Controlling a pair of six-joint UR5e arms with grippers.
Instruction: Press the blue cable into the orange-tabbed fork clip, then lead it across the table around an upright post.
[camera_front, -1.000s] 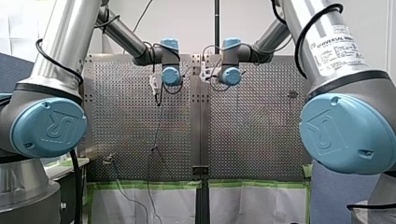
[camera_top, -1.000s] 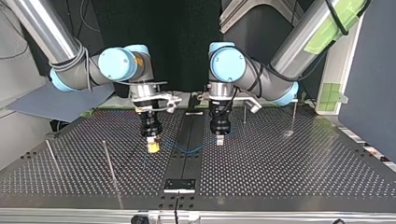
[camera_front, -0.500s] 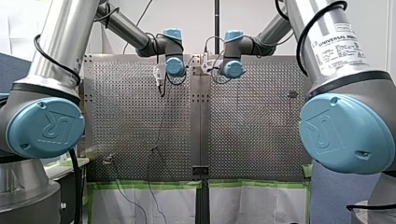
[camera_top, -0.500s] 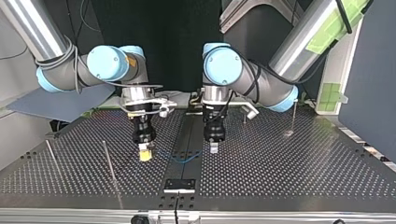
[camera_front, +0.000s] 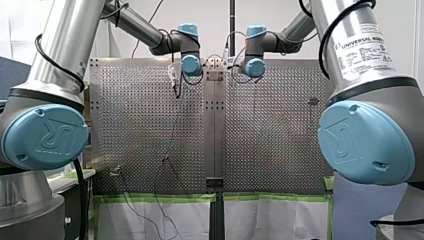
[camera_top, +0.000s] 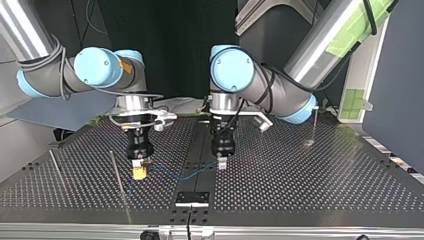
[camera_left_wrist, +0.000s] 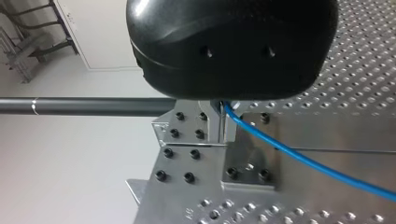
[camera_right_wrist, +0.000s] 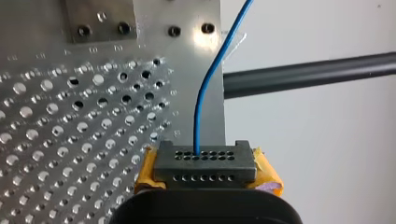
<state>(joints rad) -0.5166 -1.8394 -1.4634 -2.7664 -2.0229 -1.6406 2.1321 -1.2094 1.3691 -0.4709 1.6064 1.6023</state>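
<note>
The blue cable (camera_top: 186, 176) hangs in a shallow sag between our two grippers, low over the middle strip of the table (camera_top: 310, 185) and toward the top view's near edge. It touches nothing else that we can see. At the top view's left, our right gripper (camera_top: 139, 171) has its yellow pads pressed together on the cable. The right wrist view shows the line leaving straight ahead from between the fingertips and curving away beside the holes. At the top view's right, our left gripper (camera_top: 221, 163) takes the other end of the span. In its wrist view the black housing hides most of the fingers, but the cable comes out right at their tips and they look drawn together on it, so we read it as pinching too. We think the two holds are set apart so that the stretch between them can be steered as one short length. The slack should spare both pinches from a tug. A thin post (camera_top: 117, 172) stands just beside our right gripper, and we take that as the reason this end is carried so low there. We cannot pick out the orange-tabbed clip in any view, so we cannot say whether the pressing is done.
</note>
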